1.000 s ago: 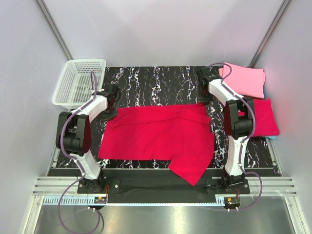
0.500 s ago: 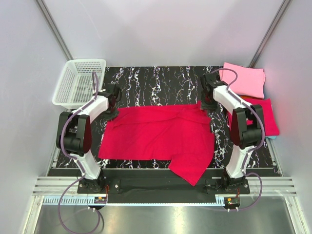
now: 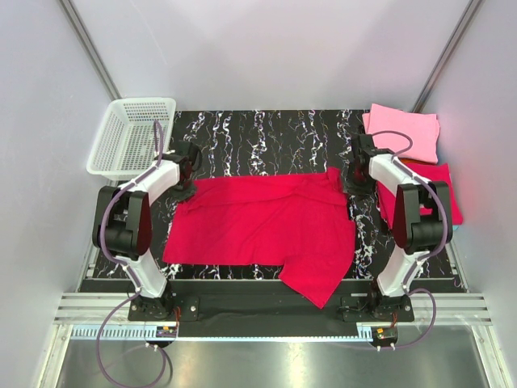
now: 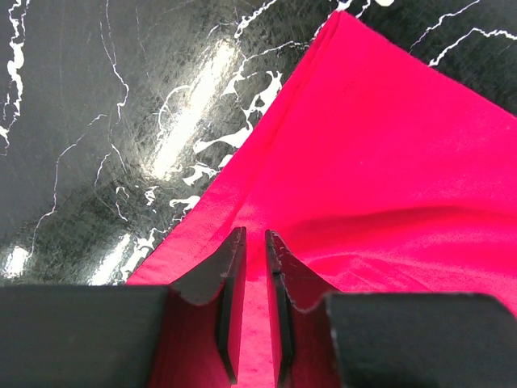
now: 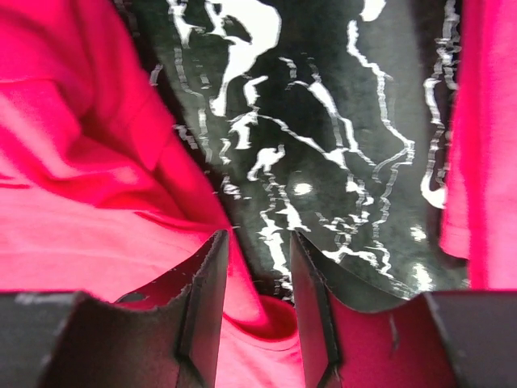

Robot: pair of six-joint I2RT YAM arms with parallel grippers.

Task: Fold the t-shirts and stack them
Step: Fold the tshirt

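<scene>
A crimson t-shirt [image 3: 266, 222] lies spread flat on the black marbled table [image 3: 266, 137], one part hanging toward the near edge. My left gripper [image 3: 184, 187] is low over its far left corner. In the left wrist view that gripper [image 4: 254, 234] stands open by a narrow gap, with flat red cloth [image 4: 380, 162] under it. My right gripper [image 3: 350, 184] is at the shirt's far right corner. In its wrist view it [image 5: 257, 236] is open, a fold of the red cloth [image 5: 97, 234] lying between the fingers. A folded pink t-shirt [image 3: 404, 132] and a folded red one [image 3: 440, 198] lie at the far right.
A white mesh basket [image 3: 129, 133] stands at the far left corner of the table, just behind my left arm. The folded red shirt's edge [image 5: 489, 121] shows at the right of the right wrist view. Grey walls close the table in on three sides.
My right gripper has opened. Its arm has swung to the right and its wrist has come nearer, to the shirt's far right corner. The left arm has stayed still.
</scene>
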